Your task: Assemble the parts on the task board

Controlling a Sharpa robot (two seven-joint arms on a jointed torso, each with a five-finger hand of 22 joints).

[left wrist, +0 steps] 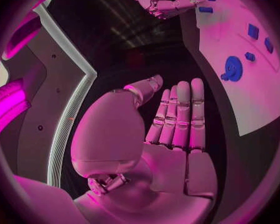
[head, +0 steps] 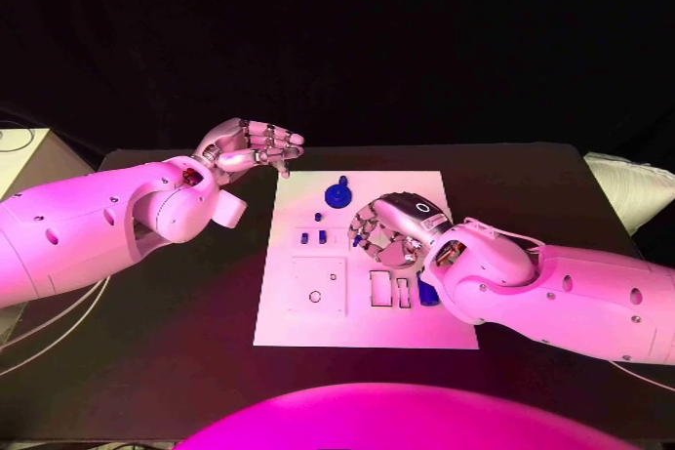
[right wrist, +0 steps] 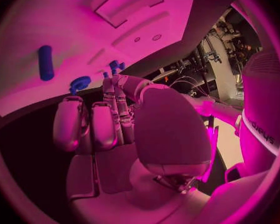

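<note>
The white task board lies in the middle of the black table. A round blue part stands near its far edge, with small blue parts closer in and another blue part by my right wrist. My right hand hovers over the board's middle with its fingers curled nearly shut. Its fingertips are close to two small blue parts, and a blue cylinder lies further off. My left hand is raised off the board's far left corner, its fingers straight and holding nothing.
The board has a square recessed plate and a rectangular cut-out near the front. A white padded object sits at the table's right edge. A pale box is off its left side. Bare table lies left of the board.
</note>
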